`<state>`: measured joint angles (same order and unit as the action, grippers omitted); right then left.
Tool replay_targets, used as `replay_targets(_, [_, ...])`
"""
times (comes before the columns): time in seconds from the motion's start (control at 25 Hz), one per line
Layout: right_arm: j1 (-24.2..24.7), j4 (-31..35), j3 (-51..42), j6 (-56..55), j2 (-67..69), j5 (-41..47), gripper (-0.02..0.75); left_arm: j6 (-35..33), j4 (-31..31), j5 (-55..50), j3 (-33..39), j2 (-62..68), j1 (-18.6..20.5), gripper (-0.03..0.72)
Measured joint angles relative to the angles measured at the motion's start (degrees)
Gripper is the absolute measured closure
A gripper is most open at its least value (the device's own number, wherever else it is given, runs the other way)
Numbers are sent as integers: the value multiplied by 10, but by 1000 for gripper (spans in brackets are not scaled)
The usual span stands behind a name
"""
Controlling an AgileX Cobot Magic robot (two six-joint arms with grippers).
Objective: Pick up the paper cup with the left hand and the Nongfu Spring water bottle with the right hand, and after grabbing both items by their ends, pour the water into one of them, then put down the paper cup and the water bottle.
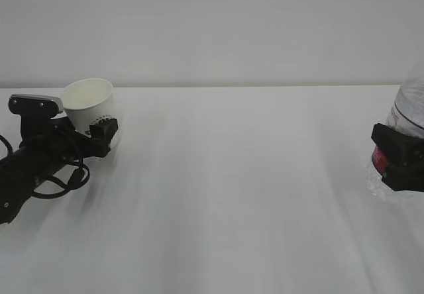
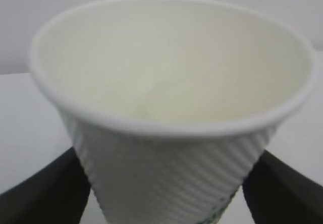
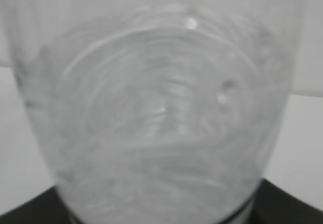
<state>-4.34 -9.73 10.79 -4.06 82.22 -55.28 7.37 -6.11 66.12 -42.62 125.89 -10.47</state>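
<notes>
1. Exterior view: on the white desk (image 1: 232, 175), the paper cup (image 1: 89, 105) stands upright at far left between the spread fingers of the left end effector (image 1: 99, 135). At the right edge, the right end effector (image 1: 397, 158) clamps the Nongfu Spring water bottle (image 1: 411, 108) at its red label.
2. Left wrist view: the cup (image 2: 171, 123) sits between wide-open black fingers (image 2: 45, 193); whether they touch it cannot be told.
3. Right wrist view: the clear bottle (image 3: 161, 113) fills the frame.

I count one paper cup (image 1: 91, 106), one water bottle (image 1: 409, 118), and my two grippers: left (image 1: 99, 135), right (image 1: 397, 156).
</notes>
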Motion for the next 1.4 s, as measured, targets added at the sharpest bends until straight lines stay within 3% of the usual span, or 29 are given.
replay_targets(1.16, [0,0,0,0,0,-1,340,0,10,0,-33,20,0,-4])
replay_targets(1.4, [0,0,0,0,0,-1,340,0,15,0,-35,20,0,28])
